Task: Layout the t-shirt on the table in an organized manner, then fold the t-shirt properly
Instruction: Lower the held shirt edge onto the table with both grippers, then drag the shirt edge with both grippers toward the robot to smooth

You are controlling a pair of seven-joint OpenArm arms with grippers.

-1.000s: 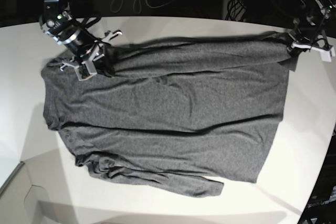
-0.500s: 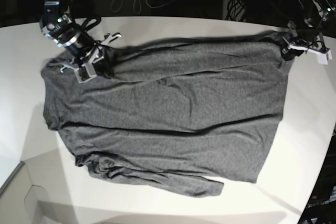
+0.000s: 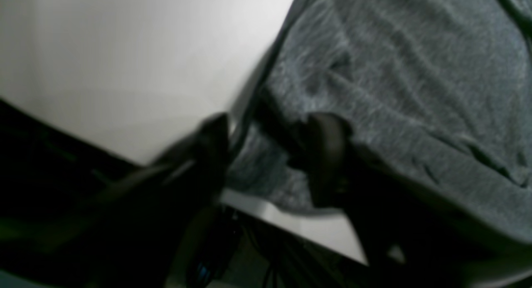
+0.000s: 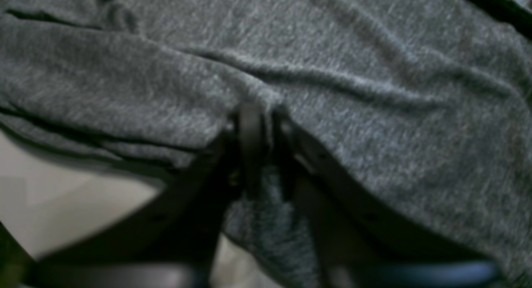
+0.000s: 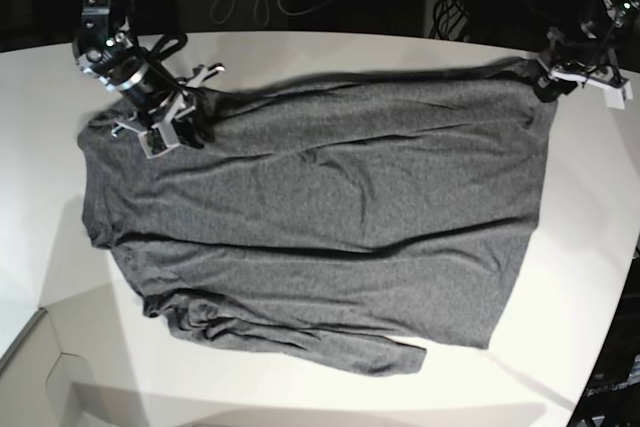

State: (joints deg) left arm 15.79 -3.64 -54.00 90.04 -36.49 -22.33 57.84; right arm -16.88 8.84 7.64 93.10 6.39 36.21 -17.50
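1. The t-shirt lies spread on the table, mostly flat, with a long sleeve bunched along its near edge.
2. The left gripper is at the far corner of the shirt, at the table edge. Its two dark fingers stand clearly apart, and the edge of the cloth lies in the gap between them. The cloth does not look pinched.
3. To one side of this gripper there is bare white table; to the other side the grey cloth runs away with soft wrinkles.
4. The right gripper is at the opposite far corner of the shirt, near the shoulder part. Its fingers are close together, with only a narrow gap, and a fold of cloth rises between them. I cannot tell if the fold is gripped or only resting there, because the wrist picture is blurred.
5. Below this gripper a small piece of cloth hangs down, and beside it a bit of table shows.
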